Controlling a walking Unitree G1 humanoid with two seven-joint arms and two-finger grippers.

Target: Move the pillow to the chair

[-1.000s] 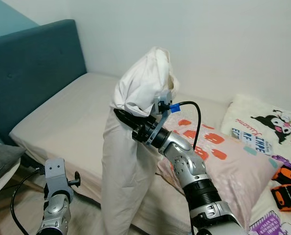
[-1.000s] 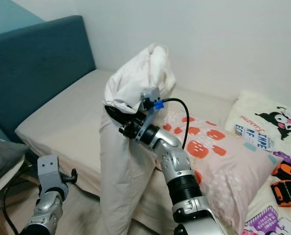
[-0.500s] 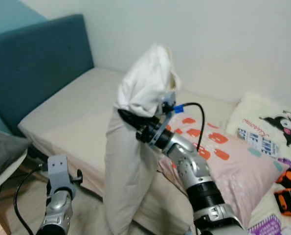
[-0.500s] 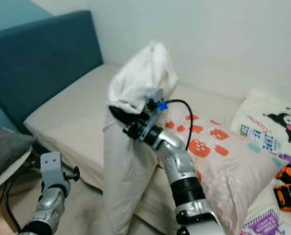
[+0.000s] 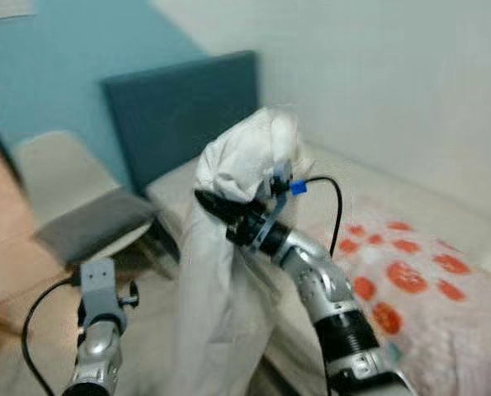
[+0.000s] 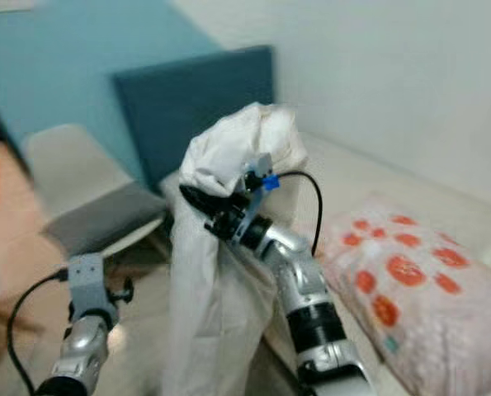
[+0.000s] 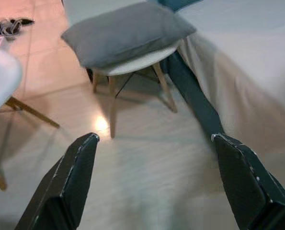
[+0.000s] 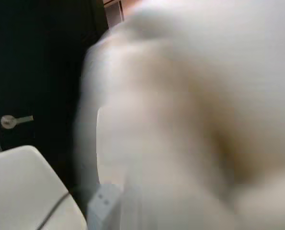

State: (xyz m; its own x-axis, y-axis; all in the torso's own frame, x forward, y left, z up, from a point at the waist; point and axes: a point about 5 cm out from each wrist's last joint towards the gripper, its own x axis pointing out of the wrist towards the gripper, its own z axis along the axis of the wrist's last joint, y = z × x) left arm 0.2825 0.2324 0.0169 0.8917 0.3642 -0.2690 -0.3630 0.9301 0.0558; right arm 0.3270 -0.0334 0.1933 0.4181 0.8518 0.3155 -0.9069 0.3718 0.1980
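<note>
A long white pillow (image 5: 228,280) hangs upright in front of me, bunched at its top where my right gripper (image 5: 214,203) is shut on it. Its blurred fabric (image 8: 190,120) lies close before the right wrist camera. A white chair (image 5: 59,161) with a grey cushion (image 5: 96,227) on its seat stands to the left, beside the bed's corner; the left wrist view looks at the same chair (image 7: 137,60) and cushion (image 7: 128,31). My left gripper (image 7: 155,139) hangs low over the floor, open and holding nothing.
The bed (image 5: 369,186) with a blue headboard (image 5: 179,115) lies behind and right of the pillow, with a pink pillow with orange patches (image 5: 410,289) on it. A second white chair (image 7: 1,72) stands further left. A dark door (image 8: 15,120) is in the right wrist view.
The whole picture has swung left, so the camera turned: the chair and blue wall came into view, and the bed's right side left it. The pillow stays in the right gripper.
</note>
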